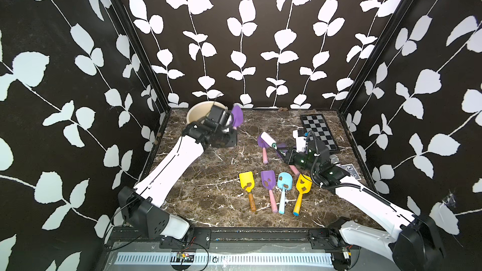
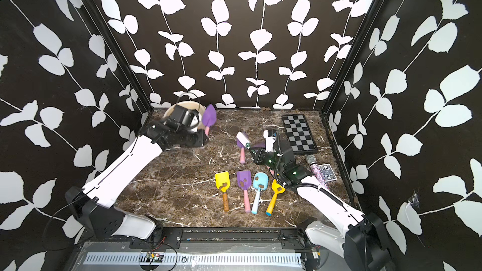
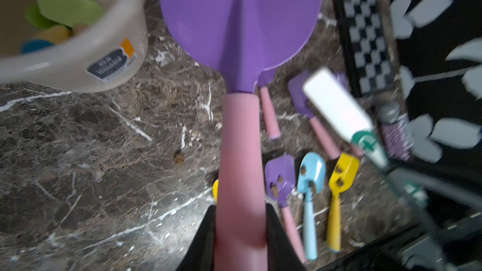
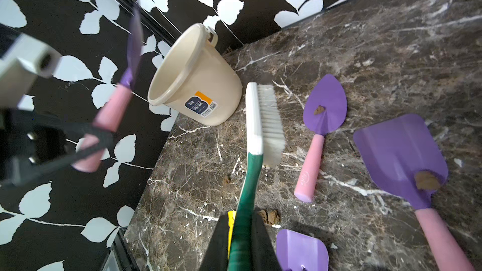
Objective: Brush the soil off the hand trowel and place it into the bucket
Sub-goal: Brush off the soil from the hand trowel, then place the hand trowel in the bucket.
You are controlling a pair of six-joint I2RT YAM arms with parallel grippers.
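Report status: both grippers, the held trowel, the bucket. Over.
Left gripper shut on purple trowel. Right gripper shut on brush. Trowel beside bucket, not inside; visible face clean. Bucket already holds other tools.

"GOODS" on bucket [image 4: 216, 74] label [image 4: 200, 105]

The left arm [image 1: 169, 168] partly hides the bucket [image 1: 197, 111].

The surface [image 1: 203, 178] looks like polished brown marble with white veins. The bucket [image 4: 208, 79] is smooth cream plastic with a soft sheen and a printed sticker [image 4: 200, 105]. The purple trowel [image 3: 240, 22] beside it has a smooth satin blade and matt pink handle. The brush [image 4: 254, 126] is glossy plastic with white bristles.
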